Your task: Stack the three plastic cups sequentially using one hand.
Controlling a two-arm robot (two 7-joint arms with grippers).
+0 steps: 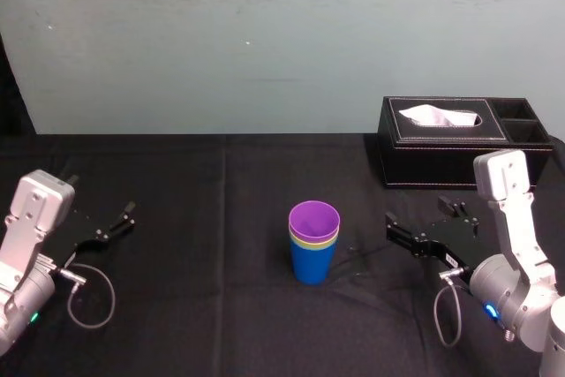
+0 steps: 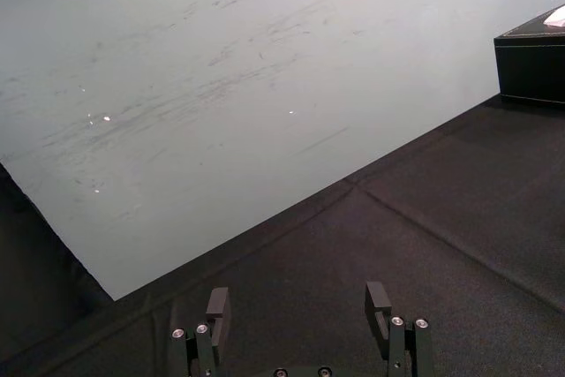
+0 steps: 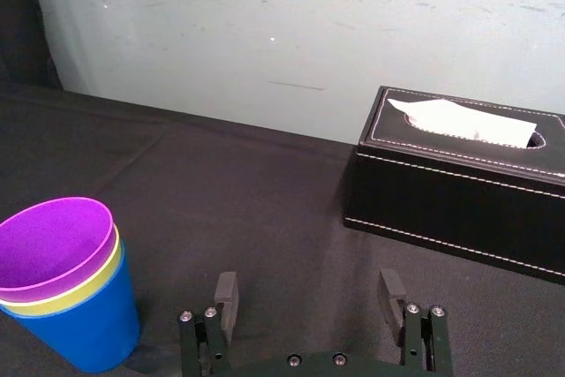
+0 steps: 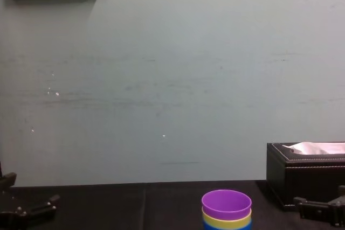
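Right gripper (image 3: 306, 282): fingers spread wide, nothing between them. It sits low over the table (image 1: 221, 306), just to the right of the cups and clear of them, with its fingers pointing past them toward the back wall.
Left gripper (image 2: 297, 293): fingers spread too, and empty. It is parked at the table's far left, well apart from the cups.
Cups (image 1: 313, 249): one upright stack near the middle of the table, mouths up, with nothing touching it.
Blue cup (image 3: 79, 337): bottom of the stack, standing on the black cloth. Its wall is the only full wall in sight.
Green cup (image 4: 226, 222): nested in the blue one, with just a yellow-green band of rim above the blue.
Purple cup (image 4: 226, 204): innermost and highest. Its open mouth tops the stack.
Box (image 1: 450, 152): black tissue box at the back right, well apart from the stack. It plays no part in the task.
Done: all three cups are nested one in another, so I judge the stacking itself finished.
Fit: the rims look level and evenly stepped in the head and chest views, so the cups are probably seated well. How deep each one sits is hidden by the wall around it.
Left to do: no cup stands loose. At most, the right arm could draw back to a rest place like the left one's.
Risk: small. The open fingers near the stack could nudge it if the arm swung left.
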